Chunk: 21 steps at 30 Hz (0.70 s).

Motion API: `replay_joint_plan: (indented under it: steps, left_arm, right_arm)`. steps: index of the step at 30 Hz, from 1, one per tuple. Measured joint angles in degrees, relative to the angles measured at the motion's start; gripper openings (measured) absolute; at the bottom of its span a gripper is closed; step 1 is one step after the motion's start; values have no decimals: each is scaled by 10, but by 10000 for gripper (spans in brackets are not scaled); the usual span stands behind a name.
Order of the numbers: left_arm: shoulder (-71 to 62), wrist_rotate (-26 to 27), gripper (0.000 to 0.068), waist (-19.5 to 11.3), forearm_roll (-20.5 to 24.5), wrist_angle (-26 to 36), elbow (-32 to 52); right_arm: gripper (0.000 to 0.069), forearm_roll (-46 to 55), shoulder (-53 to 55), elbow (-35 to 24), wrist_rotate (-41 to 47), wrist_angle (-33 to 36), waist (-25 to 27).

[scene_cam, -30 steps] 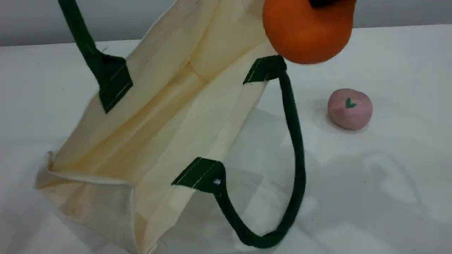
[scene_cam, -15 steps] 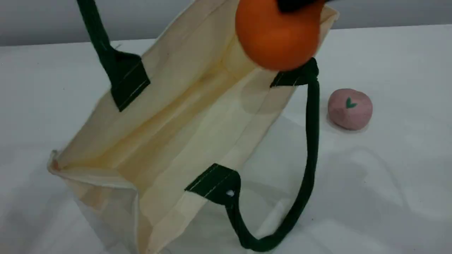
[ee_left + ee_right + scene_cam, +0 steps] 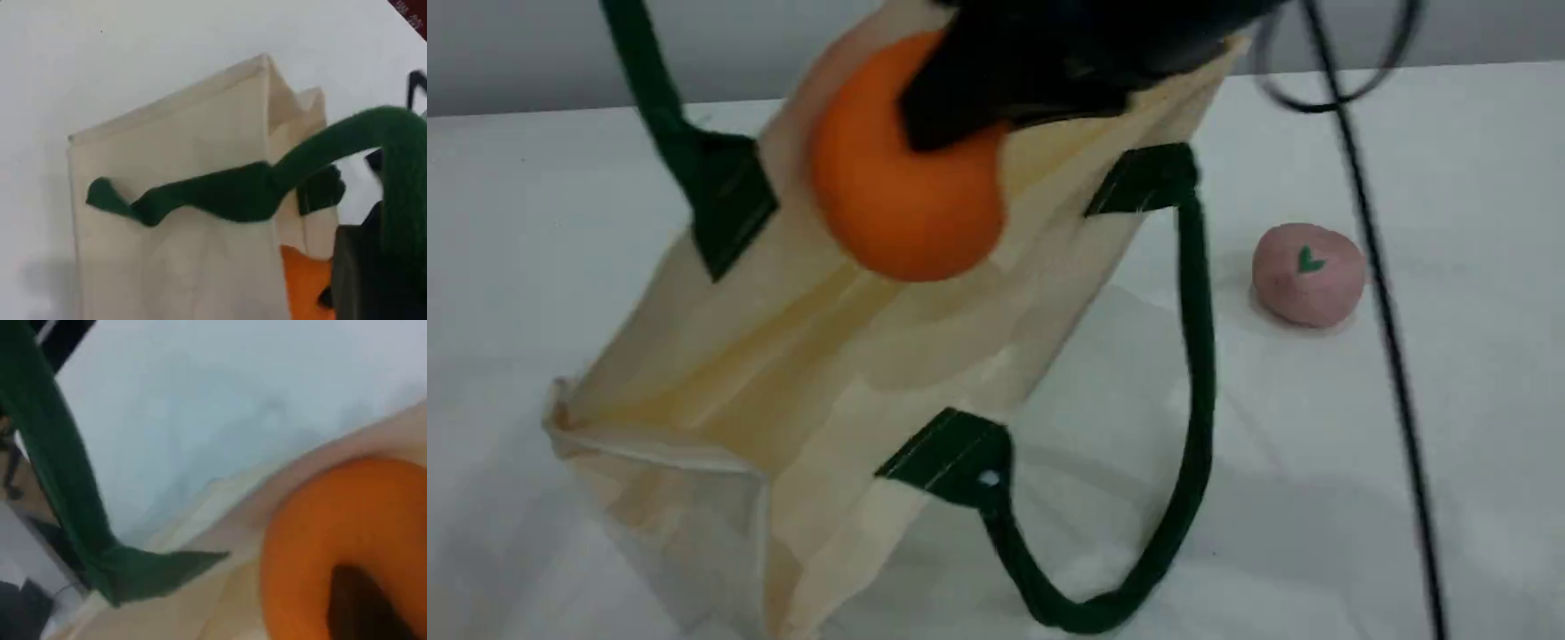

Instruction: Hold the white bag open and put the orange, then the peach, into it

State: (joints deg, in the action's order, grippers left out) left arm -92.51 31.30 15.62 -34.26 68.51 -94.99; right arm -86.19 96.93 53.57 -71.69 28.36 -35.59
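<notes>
The orange hangs beneath the right jaws, which are clamped on it over the mouth of the white bag, ready to drop in. The left jaws, closed on a green handle, lift it so the bag gapes. The peach waits on the desk, well apart from both jaws.

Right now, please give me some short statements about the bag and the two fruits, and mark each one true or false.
1. The orange hangs over the open mouth of the white bag. True.
2. The peach is inside the bag. False: it lies on the table, to the right of the bag.
3. One green handle droops down onto the table. True.
4. The right jaws are empty. False: they hold the orange.
</notes>
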Motion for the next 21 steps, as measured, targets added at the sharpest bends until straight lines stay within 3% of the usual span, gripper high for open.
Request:
replay_joint_plan:
  steps: [6,16,21]
  left_arm:
    - [2,0,58,0,1,5,0]
    - [2,0,58,0,-23,5,-1]
    - [8,0,58,0,-20,3,-1]
  right_arm:
    - [43,1,82,54,-19,-19,-46]
    - [43,-1,151,116,-19,-12,-45]
    - [43,-4,173,123,-24,-50,-45]
